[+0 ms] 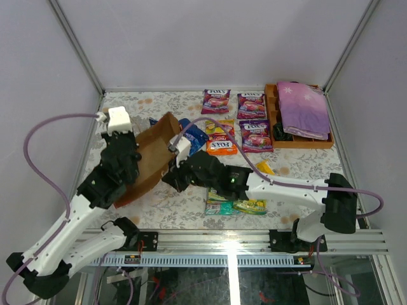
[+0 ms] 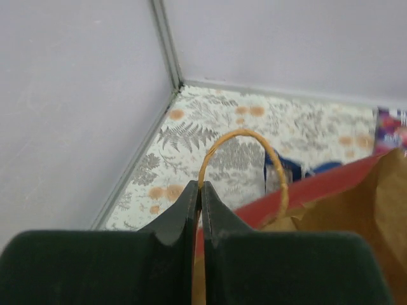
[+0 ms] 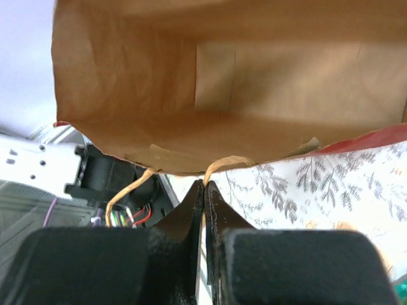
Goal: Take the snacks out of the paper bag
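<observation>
The red paper bag with its brown inner side lies open between both arms; no snack shows in its brown inside. My left gripper is shut on one beige cord handle at the bag's far side. My right gripper is shut on the other cord handle at the bag's rim. Snacks lie on the table: purple pouches, an orange pouch, a blue Doritos bag, green-yellow pouches and a small yellow bar.
A brown wooden tray at the back right holds a folded purple cloth. The walls and metal frame posts close the table on three sides. The arm bases and a rail run along the near edge.
</observation>
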`<state>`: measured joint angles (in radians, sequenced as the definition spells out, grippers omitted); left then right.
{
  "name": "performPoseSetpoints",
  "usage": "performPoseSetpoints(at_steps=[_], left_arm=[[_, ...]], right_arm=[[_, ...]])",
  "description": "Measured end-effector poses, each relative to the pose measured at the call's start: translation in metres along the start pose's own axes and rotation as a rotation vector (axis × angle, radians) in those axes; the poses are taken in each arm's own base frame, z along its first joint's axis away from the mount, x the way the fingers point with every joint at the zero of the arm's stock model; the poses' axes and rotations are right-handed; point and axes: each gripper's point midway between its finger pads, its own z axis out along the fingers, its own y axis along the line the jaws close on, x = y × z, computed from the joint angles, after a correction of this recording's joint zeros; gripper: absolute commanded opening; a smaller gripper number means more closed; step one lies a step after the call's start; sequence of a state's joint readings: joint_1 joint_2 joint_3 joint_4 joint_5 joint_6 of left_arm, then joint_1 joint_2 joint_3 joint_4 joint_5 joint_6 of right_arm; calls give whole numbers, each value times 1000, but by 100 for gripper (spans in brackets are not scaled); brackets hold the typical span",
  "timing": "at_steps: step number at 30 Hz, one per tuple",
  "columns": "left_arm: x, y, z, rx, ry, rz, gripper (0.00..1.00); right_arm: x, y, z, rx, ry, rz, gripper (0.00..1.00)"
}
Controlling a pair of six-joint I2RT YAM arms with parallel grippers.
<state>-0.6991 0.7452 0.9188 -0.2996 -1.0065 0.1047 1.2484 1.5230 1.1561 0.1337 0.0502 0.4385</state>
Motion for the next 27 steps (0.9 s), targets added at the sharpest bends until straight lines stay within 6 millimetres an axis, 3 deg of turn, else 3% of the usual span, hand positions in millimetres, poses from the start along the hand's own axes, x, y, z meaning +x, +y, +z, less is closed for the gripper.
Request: performPoseSetpoints(at_steps=[2, 4, 9, 12, 18, 21, 24, 27], left_arm=[[-16, 8, 11, -49, 17, -89, 0], [-18, 15, 25, -92, 58, -164, 0], [10, 24, 49, -151, 200, -237, 0], [25, 38, 51, -206, 248, -262, 0], [28, 85, 42, -350, 227, -319, 0], [39, 101, 40, -425, 236, -310, 0], [52, 113, 39, -491, 257, -282, 0], [53, 127, 36, -556, 251, -269, 0]], right_arm=[[-21, 0, 1, -4, -17, -15, 0], [-40, -2, 4, -12, -32, -17, 0], [-79, -17, 28, -6, -22, -25, 0], [-94, -21, 50, -9, 8, -33, 0], [-122, -7, 101, -81, 59, -39, 0], [-122, 0, 126, -129, 74, -32, 0], [-102, -4, 142, -145, 119, -7, 1], [-82, -7, 152, -154, 168, 18, 2]])
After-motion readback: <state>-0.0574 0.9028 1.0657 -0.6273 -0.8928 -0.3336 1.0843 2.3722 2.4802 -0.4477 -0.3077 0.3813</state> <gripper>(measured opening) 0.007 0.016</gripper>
